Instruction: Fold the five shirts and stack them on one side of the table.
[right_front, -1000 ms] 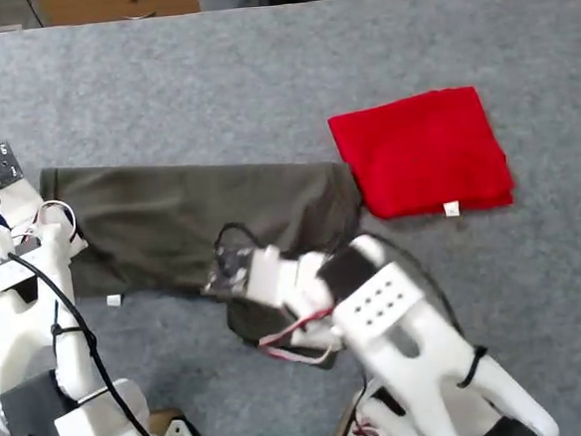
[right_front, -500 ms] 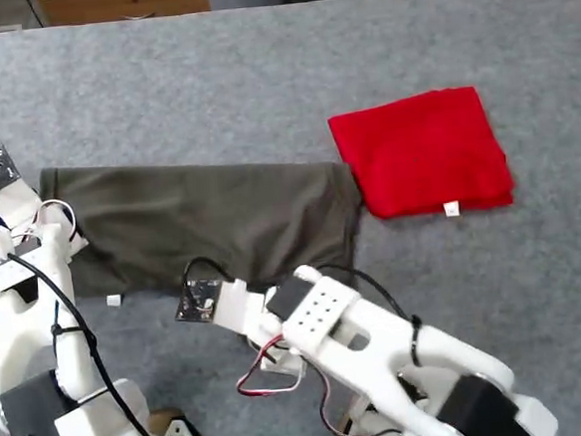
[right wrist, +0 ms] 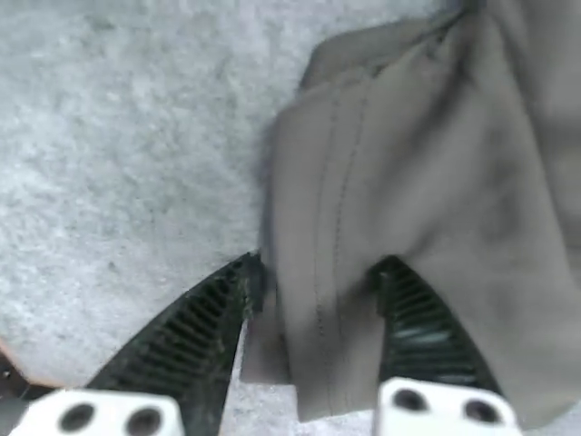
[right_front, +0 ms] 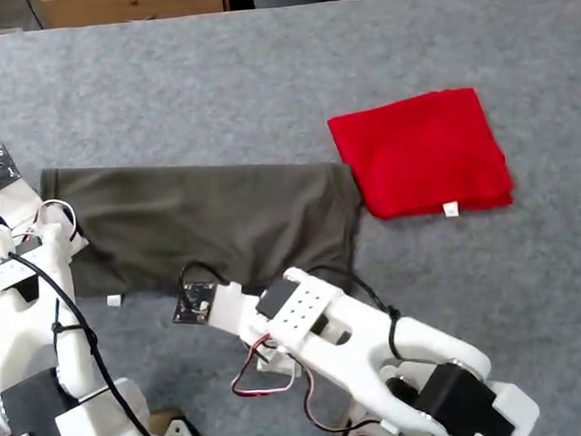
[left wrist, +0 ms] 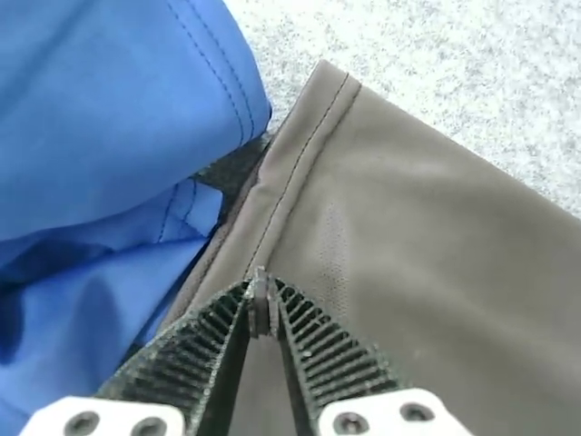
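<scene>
Left hand (left wrist: 261,298) of mine is clamped tight on the hem of the olive shirt (left wrist: 408,272) beside the blue shirt (left wrist: 109,109), presumably anchoring that end, while my right hand (right wrist: 318,268) straddles its bunched edge, partly open, for folding.

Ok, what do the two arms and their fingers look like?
Both arms are white plastic with black motor blocks. The left arm carries a black cable; the right arm has a plate of round holes and red and white wires. The fingers are black and ribbed, on white screwed bases.

Olive shirt (right_front: 201,219) spread flat beside folded red shirt (right_front: 420,151), possibly touching
</scene>
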Motion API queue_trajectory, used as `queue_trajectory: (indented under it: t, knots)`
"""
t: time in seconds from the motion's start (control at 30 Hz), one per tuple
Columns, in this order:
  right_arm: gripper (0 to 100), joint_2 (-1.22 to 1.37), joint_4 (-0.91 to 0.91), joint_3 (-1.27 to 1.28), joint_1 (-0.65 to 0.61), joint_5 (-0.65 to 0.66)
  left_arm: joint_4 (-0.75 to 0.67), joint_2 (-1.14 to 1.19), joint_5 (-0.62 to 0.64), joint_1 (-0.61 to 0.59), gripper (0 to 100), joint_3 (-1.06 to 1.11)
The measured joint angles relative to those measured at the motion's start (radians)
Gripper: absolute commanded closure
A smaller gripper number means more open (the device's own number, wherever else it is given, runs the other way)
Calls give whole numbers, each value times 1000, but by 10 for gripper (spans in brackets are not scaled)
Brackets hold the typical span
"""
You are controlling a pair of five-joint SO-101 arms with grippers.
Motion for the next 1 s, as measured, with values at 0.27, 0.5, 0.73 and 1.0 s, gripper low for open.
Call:
queue_trajectory:
  t: [0.27, 0.5, 0.73, 1.0]
  knots:
    - [985, 3, -11, -28, 41, 0, 0, 0, 0, 0, 968, 0]
    - [985, 41, 121, -146, 199, 40, 0, 0, 0, 0, 968, 0]
    - [985, 57, 285, -388, 345, 226, 0, 0, 0, 0, 968, 0]
    - [984, 198, 302, -569, 405, 420, 0, 0, 0, 0, 968, 0]
